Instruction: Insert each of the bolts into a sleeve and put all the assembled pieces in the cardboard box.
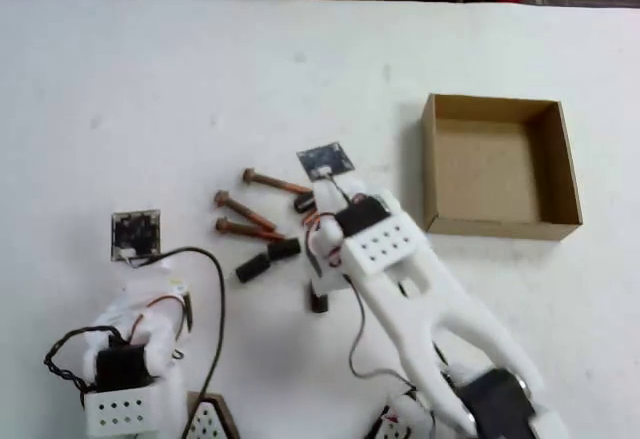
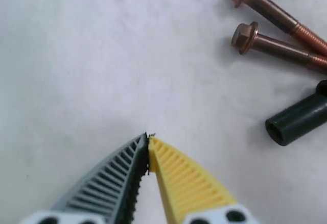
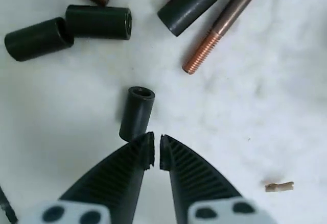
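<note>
- The left gripper [image 2: 148, 138] has its grey and yellow fingers pressed together at the tips, with nothing between them. It hangs over a bare patch of the white worktop [image 2: 76, 55].
- In the left wrist view, two of the copper bolts [image 2: 271, 43] and one black sleeve [image 2: 296, 119] lie beyond those tips and apart from them.
- In the high view the left arm [image 1: 125, 359] sits at the near left of the worktop, well apart from the parts.
- The right gripper [image 3: 157, 150] has its black fingers almost together, with only a thin slit between the tips and nothing clamped in it.
- A lone sleeve [image 3: 137, 113] lies just beyond the right gripper, its near end right at one fingertip. Whether the two touch cannot be told.
- Farther from the right gripper, a pair of sleeves [image 3: 99, 22] lies end to end. Another sleeve sits beside a bolt whose threaded end points towards the gripper.
- In the high view the right arm [image 1: 400, 259] stretches from the near right edge to the middle of the worktop. Three bolts lie loose just left of its front end, none of them in a sleeve.
- The cardboard box [image 1: 500, 227] stands open at the far right, well apart from the bolts and sleeves.
- A small tan scrap [image 3: 279, 186] lies on the worktop near the right gripper.
</note>
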Motion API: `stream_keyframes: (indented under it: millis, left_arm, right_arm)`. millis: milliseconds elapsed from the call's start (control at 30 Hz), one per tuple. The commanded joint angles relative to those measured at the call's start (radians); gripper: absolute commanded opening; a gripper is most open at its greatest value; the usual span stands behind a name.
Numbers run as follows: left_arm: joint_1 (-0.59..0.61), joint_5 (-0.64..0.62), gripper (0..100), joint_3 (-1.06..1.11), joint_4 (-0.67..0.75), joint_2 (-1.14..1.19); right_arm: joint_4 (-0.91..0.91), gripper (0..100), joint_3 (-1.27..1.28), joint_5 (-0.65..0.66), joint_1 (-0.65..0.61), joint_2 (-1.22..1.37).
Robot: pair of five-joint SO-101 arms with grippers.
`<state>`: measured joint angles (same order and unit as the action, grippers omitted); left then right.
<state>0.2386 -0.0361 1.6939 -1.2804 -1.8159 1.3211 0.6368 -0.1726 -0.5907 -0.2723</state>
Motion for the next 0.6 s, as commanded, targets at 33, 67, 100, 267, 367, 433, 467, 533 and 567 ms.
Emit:
stream_keyframes:
  millis: [33, 67, 100, 267, 367, 433, 467, 533, 567]
  left_arm:
    - [0.013, -0.009, 2, 0.000, 0.028, -0.012]
    - [0.013, -0.009, 2, 0.000, 0.028, -0.012]
    - [0.013, -0.009, 2, 0.000, 0.028, -0.012]
    - [0.013, -0.009, 2, 0.000, 0.028, -0.012]
    - [0.013, -0.009, 2, 0.000, 0.028, -0.012]
    - [0.013, -0.009, 2, 0.000, 0.028, -0.012]
    - [0.013, -0.009, 2, 0.000, 0.028, -0.012]
    - [0.012, -0.009, 2, 0.000, 0.028, -0.012]
    - [0.012, -0.009, 2, 0.000, 0.028, -0.012]
  right_arm:
    - [-0.004, 1.9, -0.118, -0.066, -0.027, 0.120]
    - [-0.004, 1.9, -0.133, -0.075, -0.041, 0.151]
    - [-0.004, 1.9, -0.153, -0.087, -0.054, 0.179]
    - [0.002, 1.9, -0.224, -0.106, -0.074, 0.262]
    - [0.002, 1.9, -0.227, -0.106, -0.073, 0.260]
    - [0.001, 1.9, -0.227, -0.107, -0.070, 0.260]
    - [-0.001, 1.9, -0.227, -0.118, -0.065, 0.262]
    - [-0.002, 1.9, -0.227, -0.181, -0.047, 0.265]
    - [-0.002, 1.9, -0.227, -0.212, -0.031, 0.265]
